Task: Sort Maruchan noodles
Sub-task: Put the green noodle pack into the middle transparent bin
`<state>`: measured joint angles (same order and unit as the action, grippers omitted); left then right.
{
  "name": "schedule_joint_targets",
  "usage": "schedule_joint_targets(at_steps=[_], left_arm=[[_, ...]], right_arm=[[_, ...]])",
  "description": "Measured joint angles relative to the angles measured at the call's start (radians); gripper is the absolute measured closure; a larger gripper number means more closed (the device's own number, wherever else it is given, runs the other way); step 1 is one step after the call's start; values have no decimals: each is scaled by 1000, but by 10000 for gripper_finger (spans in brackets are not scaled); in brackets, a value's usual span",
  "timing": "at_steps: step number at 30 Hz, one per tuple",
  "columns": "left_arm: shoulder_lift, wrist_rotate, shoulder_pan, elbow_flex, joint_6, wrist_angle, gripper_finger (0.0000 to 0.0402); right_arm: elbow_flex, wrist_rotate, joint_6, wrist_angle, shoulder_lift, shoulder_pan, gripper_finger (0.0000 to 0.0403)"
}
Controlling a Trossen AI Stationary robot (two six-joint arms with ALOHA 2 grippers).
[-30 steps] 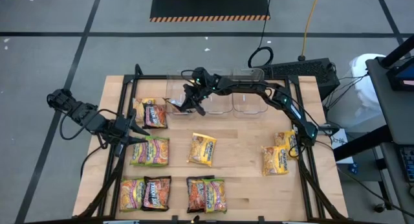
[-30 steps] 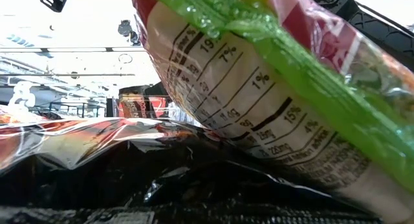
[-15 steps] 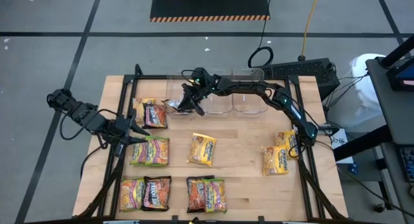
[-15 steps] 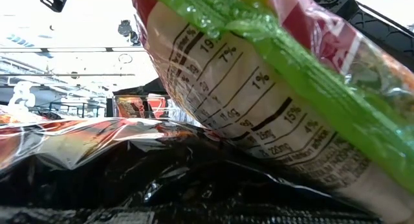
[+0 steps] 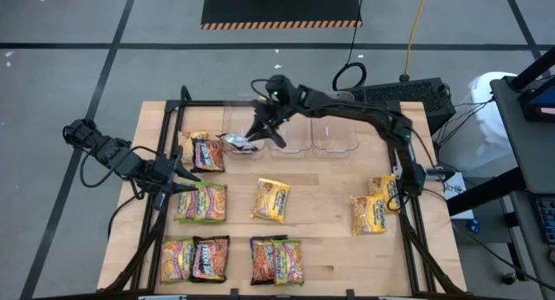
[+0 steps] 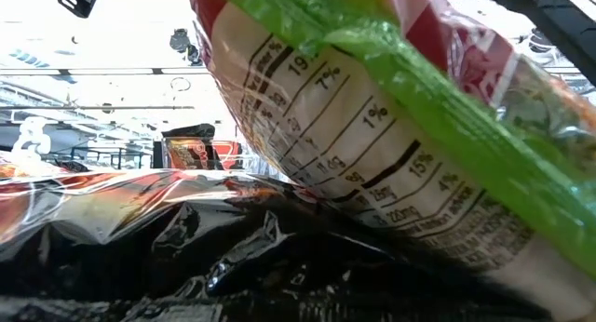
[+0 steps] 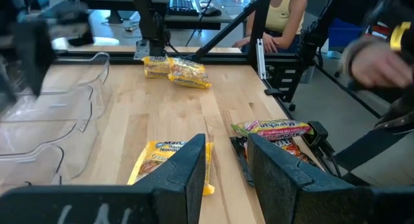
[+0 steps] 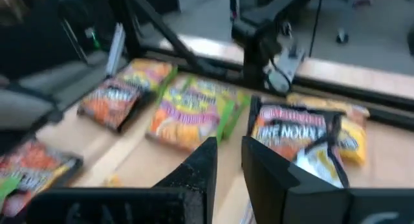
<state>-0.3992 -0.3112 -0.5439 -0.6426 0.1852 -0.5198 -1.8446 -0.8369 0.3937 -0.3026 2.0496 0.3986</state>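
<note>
Since a second ago, the right gripper (image 5: 264,133) has let go a black packet (image 5: 241,143) into the left bin (image 5: 234,127) and lifted toward 12 o'clock; its jaws stand apart, empty.

High view: bins sit at the table's (image 5: 329,231) 12 o'clock edge. A yellow packet (image 5: 272,200) lies at centre. More packets lie at 9 o'clock, two yellow ones (image 5: 373,209) at 3 o'clock, and four at 6 to 7 o'clock. At 9 o'clock the left gripper (image 5: 180,180) waits, jaws spread, holding nothing.

Low view: a green packet (image 6: 391,127) leans over a black one (image 6: 233,266), filling the lens; another black packet (image 6: 189,147) stands far behind.

Left wrist view: the left fingers (image 7: 187,169) stand apart over bare wood, a yellow packet (image 7: 162,156) beyond them.

Right wrist view: the right fingers (image 8: 204,162) hang parted above what looks like the black packet (image 8: 297,136), though blur makes that unsure.
</note>
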Motion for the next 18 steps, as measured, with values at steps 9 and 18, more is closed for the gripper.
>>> schedule_joint_targets(at_steps=[9, 18], left_arm=[[0, 31, 0, 0, 7, 1, 279], [-1, 32, 0, 0, 72, 3, 279]], right_arm=[[0, 417, 108, -521, -268, -85, 335], [0, 598, -9, -757, -407, -203, 335]])
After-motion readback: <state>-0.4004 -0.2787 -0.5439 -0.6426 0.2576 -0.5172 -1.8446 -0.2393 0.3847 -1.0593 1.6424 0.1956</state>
